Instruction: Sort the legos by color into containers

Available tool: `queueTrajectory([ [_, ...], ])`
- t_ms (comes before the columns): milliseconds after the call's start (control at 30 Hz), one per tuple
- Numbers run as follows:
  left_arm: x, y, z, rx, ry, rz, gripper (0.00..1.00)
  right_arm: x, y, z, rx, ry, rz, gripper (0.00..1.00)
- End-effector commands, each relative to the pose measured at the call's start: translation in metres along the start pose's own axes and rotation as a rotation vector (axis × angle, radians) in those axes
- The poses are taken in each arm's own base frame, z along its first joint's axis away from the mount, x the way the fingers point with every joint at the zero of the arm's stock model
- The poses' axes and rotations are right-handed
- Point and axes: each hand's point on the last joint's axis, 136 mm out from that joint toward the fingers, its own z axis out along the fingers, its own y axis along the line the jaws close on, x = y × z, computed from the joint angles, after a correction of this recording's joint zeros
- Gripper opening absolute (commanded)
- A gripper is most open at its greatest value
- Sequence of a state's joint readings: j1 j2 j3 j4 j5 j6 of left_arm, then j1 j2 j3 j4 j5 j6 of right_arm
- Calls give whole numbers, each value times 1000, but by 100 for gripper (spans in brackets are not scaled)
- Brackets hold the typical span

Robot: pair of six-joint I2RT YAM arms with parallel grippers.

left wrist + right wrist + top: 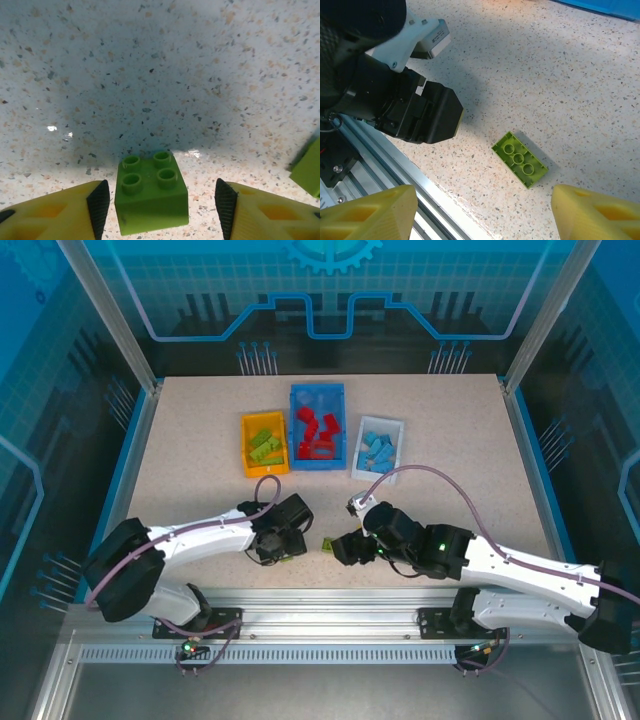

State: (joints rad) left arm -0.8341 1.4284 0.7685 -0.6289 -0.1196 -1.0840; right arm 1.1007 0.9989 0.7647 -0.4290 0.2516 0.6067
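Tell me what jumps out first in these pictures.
Three bins sit in a row at the far middle of the table, already sorted: green bricks in the yellow bin, red bricks in the blue bin, light blue bricks in the white bin. Near the arms' bases, the open left gripper straddles a loose green brick, and a second green brick lies just ahead of the open right gripper.

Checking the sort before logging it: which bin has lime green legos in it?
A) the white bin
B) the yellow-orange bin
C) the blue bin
B: lime green legos lie in the yellow-orange bin; the blue bin holds red legos, the white bin light blue legos.
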Motion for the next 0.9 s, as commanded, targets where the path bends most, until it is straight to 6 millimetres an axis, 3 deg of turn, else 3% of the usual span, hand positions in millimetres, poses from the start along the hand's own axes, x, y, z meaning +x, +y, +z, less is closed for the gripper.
queueTrajectory([
  [0,7,5,6,-22,13,-4,55,1,0,0,9,-7,13,73],
  [133,7,4,7,-7,8,-2,41,2,-1,0,15,-9,19,72],
  [300,3,5,2,-16,-14,8,34,4,-2,1,17,-4,25,72],
  [467,-21,5,-31,-28,-115,56,32,-2,2,-2,0,-17,22,72],
  [567,-56,4,-63,-5,-182,61,31,-21,14,-6,-39,-63,14,72],
  [700,-119,1,-101,53,-266,50,32,-61,30,-12,-84,-164,21,73],
  [800,-168,-8,-119,55,-333,68,33,-94,36,-14,-123,-247,58,74],
  [867,-197,-14,-121,49,-357,70,33,-110,37,-12,-141,-269,80,74],
])
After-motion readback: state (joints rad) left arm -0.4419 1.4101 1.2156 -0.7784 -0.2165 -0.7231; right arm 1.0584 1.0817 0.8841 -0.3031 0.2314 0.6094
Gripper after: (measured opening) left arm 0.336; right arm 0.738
